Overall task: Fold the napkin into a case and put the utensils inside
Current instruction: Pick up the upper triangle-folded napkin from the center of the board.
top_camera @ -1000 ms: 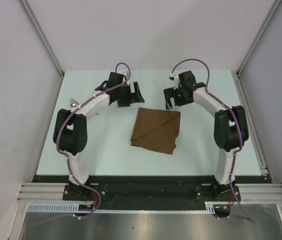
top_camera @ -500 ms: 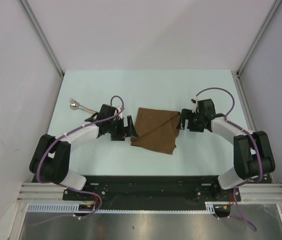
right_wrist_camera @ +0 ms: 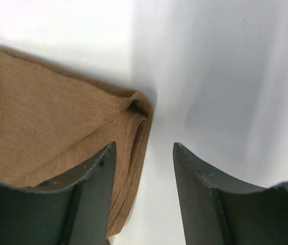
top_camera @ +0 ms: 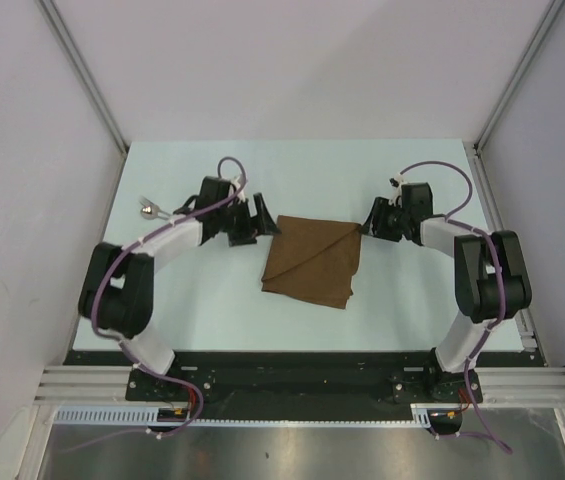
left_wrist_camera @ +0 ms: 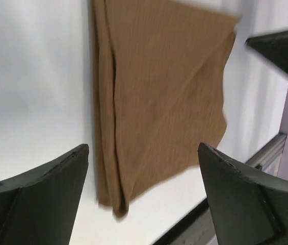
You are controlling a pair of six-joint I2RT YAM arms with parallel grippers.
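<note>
Both arms have shifted from the sides of the folded napkin (top_camera: 310,262), lying flat mid-table (top_camera: 212,300), to its far corners, the left gripper (top_camera: 262,217) spread wide, the right gripper (top_camera: 370,217) half-narrowed around the far-right folded corner without pinching yet, probably beginning the next fold

Bright, even light. Left wrist view is blurry. Right wrist view has a soft shadow on the counter (right_wrist_camera: 220,66) at 1 o'clock.
</note>
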